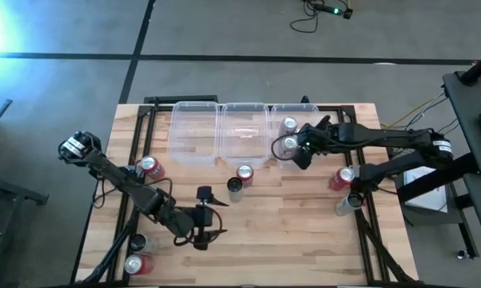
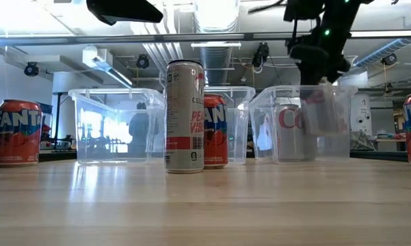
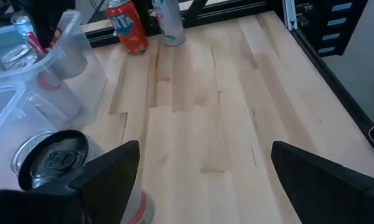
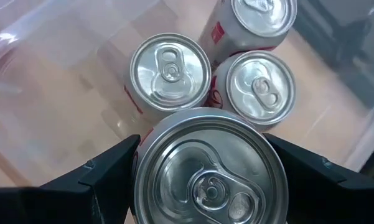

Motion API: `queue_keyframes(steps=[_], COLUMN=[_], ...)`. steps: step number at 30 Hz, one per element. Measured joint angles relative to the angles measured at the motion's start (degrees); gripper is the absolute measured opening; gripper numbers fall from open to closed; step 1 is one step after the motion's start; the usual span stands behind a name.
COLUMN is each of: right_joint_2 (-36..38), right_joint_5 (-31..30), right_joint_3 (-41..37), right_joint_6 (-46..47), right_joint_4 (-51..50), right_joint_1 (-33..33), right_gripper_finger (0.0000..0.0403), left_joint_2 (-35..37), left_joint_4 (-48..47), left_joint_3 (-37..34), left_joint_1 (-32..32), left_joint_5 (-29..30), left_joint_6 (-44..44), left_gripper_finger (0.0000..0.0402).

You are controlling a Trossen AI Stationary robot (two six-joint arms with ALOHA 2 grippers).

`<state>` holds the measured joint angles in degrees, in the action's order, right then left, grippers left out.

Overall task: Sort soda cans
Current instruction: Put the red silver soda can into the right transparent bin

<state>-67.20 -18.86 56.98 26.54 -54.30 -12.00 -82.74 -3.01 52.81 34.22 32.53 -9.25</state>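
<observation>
My right gripper (image 1: 293, 149) hangs over the right clear bin (image 1: 298, 106), shut on a silver-topped soda can (image 4: 208, 171). Three more silver-topped cans (image 4: 170, 68) stand in that bin below it. My left gripper (image 1: 211, 214) hovers open above the table's near middle, holding nothing. A tall white-and-red can (image 3: 50, 158) stands just beyond one of its fingers. Behind the tall can (image 2: 184, 116) stands a red can (image 1: 244, 174). More cans stand on the table at the left (image 1: 150, 166), near left (image 1: 136, 264) and right (image 1: 342, 178). My right gripper pinches the can's two opposite sides just under its rim (image 4: 140, 165) between its two fingers (image 4: 106, 177). The fingers come from above, slanting down. The can hangs tilted inside the bin's walls. In the low view its body (image 2: 321, 113) shows above the bin's floor.
Three clear bins stand side by side at the far middle: left (image 1: 194, 132), middle (image 1: 244, 132) and right. A silver can (image 1: 349, 202) stands beside the red one at the right. A dark can (image 1: 138, 242) stands at the near left. Bare wood lies at the near right.
</observation>
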Motion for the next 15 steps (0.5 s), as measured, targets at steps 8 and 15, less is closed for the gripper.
queue_keyframes(steps=[8,15], right_joint_2=[-5.1,-7.7], right_joint_5=[-0.4,-0.7], right_joint_3=[0.9,0.9], right_joint_6=[9.8,16.9], right_joint_4=[0.0,-0.2], right_joint_1=[-0.7,-0.8], right_gripper_finger=[0.0304,0.0313], left_joint_2=[0.0,0.0], left_joint_4=[0.0,-0.7], left_joint_3=[0.0,0.0], left_joint_1=[0.4,1.0], left_joint_5=[0.0,0.0], left_joint_6=[-1.7,-1.7], left_gripper_finger=[0.0349,0.0349])
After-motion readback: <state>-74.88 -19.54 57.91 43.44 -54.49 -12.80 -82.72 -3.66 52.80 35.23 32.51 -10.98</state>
